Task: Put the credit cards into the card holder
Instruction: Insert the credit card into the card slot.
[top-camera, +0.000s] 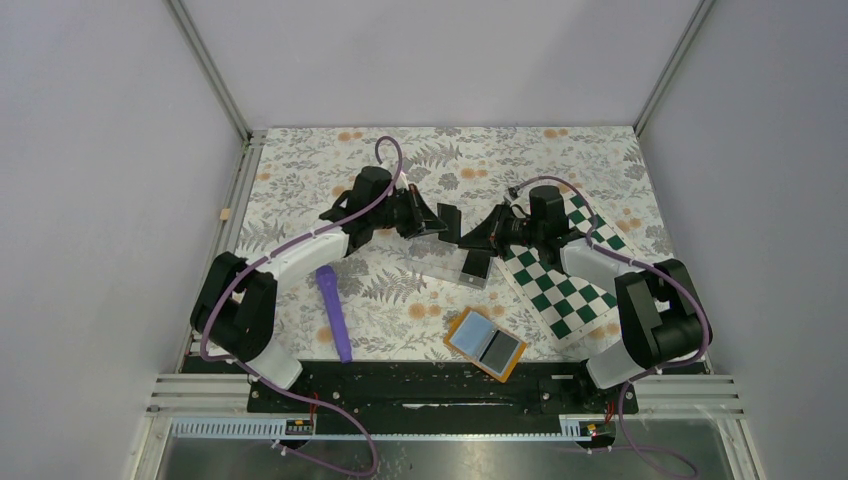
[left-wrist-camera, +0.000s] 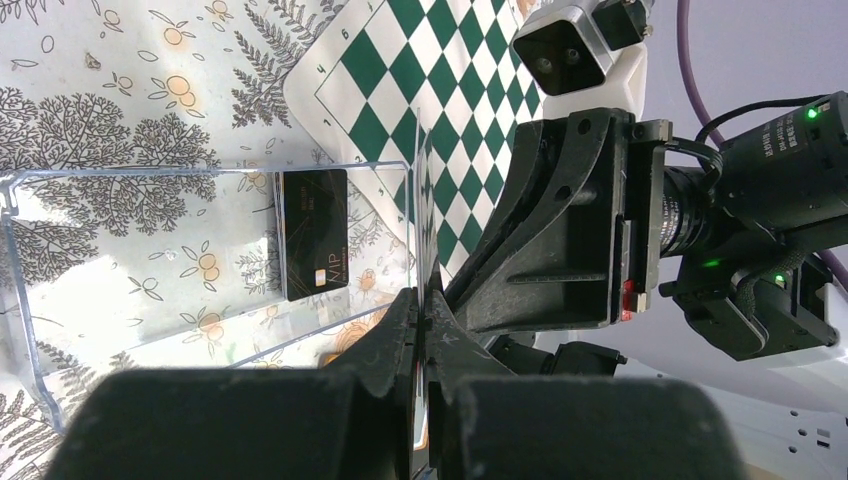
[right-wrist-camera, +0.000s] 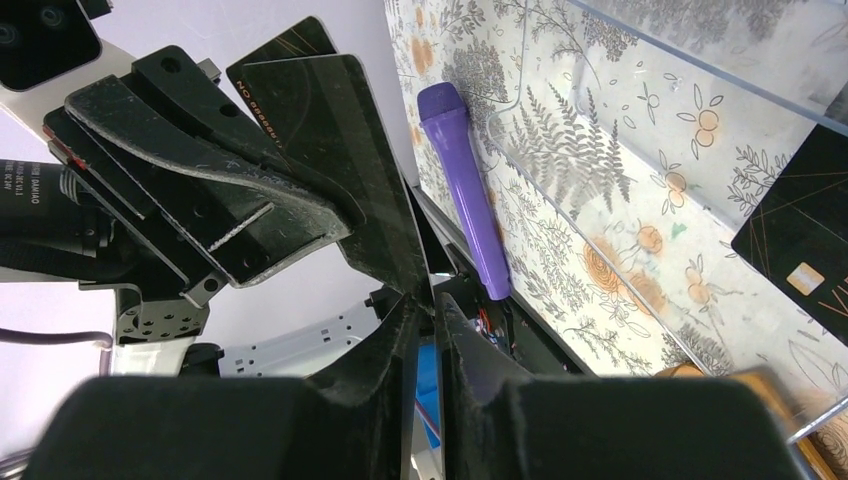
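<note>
Table (top-camera: 300, 170): left gripper (left-wrist-camera: 420, 310) pinches card (right-wrist-camera: 335, 140) edge (near box (left-wrist-camera: 200, 172))

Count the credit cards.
3 credit cards at least: one in the clear box; two overlapping, pinched by left end effector and right end effector. Dark rectangle in the card holder: maybe a fourth.

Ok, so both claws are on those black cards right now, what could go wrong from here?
1. The left claw and right claw pinch two thin overlapping black credit cards in mid-air; if they pull apart, the cards may bend or slip free.
2. The right claw holds only a corner, so the cards could swing or drop into the clear plastic box before reaching the open orange wallet.
3. A third black card lies flat in the box, probably awkward to grasp.
</note>
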